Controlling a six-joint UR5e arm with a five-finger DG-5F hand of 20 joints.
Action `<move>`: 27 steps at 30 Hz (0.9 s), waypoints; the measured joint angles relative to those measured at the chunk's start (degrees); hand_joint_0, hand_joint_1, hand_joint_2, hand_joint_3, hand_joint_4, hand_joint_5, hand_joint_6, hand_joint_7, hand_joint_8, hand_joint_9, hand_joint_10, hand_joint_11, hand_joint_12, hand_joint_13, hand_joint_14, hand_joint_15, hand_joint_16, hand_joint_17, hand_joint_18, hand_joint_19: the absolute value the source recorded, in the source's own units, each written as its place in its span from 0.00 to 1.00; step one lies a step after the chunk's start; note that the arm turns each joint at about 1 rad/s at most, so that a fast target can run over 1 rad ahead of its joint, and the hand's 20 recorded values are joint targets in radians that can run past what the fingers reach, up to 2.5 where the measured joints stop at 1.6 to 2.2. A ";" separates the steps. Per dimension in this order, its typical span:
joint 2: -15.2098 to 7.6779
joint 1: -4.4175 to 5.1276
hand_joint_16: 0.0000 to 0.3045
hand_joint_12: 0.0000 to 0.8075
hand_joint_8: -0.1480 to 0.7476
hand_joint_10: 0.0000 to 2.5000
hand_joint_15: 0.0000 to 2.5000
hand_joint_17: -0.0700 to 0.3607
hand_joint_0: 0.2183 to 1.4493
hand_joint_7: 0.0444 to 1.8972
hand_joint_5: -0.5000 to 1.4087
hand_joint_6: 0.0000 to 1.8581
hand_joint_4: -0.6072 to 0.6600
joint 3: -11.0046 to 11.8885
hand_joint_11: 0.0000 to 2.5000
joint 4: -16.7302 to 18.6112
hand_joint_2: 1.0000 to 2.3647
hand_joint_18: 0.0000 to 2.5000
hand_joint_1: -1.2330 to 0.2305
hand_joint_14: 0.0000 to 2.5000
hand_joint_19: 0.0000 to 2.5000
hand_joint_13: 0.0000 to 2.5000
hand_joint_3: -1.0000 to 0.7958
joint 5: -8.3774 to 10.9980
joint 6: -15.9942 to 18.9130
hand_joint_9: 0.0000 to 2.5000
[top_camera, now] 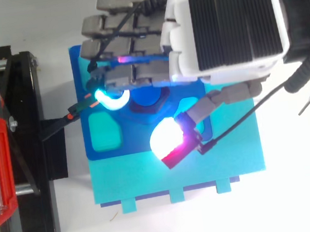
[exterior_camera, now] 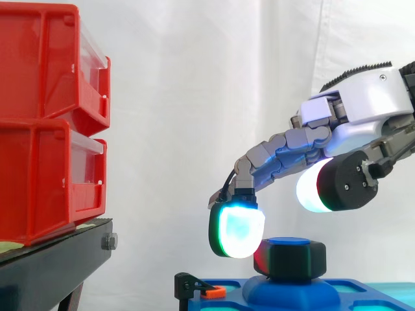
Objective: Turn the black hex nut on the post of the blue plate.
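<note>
The black hex nut (exterior_camera: 290, 258) sits on a blue post (exterior_camera: 288, 242) rising from the blue plate (exterior_camera: 363, 295). My hand (exterior_camera: 363, 110) reaches in from the right and hangs over it, fingers bent downward. One cyan-green fingertip (exterior_camera: 237, 232) is at the nut's left side, touching or nearly so. A red glow shows on the nut's left face. The thumb pad (exterior_camera: 314, 188), white and red, is raised above the nut and apart from it. From above, the fingers (top_camera: 128, 77) cover only the far edge of the nut (top_camera: 161, 97), and the thumb pad (top_camera: 166, 138) lies on its near side.
Two stacked red bins (exterior_camera: 45, 116) stand on a black stand (exterior_camera: 52, 265) at the left. A small black clip with an orange part (exterior_camera: 198, 288) sits at the plate's left edge. The blue plate rests on a teal base (top_camera: 205, 166).
</note>
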 measured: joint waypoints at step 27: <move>-0.28 -4.71 0.20 0.46 0.42 0.00 0.01 0.48 0.21 0.50 0.15 0.27 0.61 0.01 0.00 3.63 0.00 0.02 0.66 0.00 0.03 0.08 0.28 -7.78 -5.41 0.09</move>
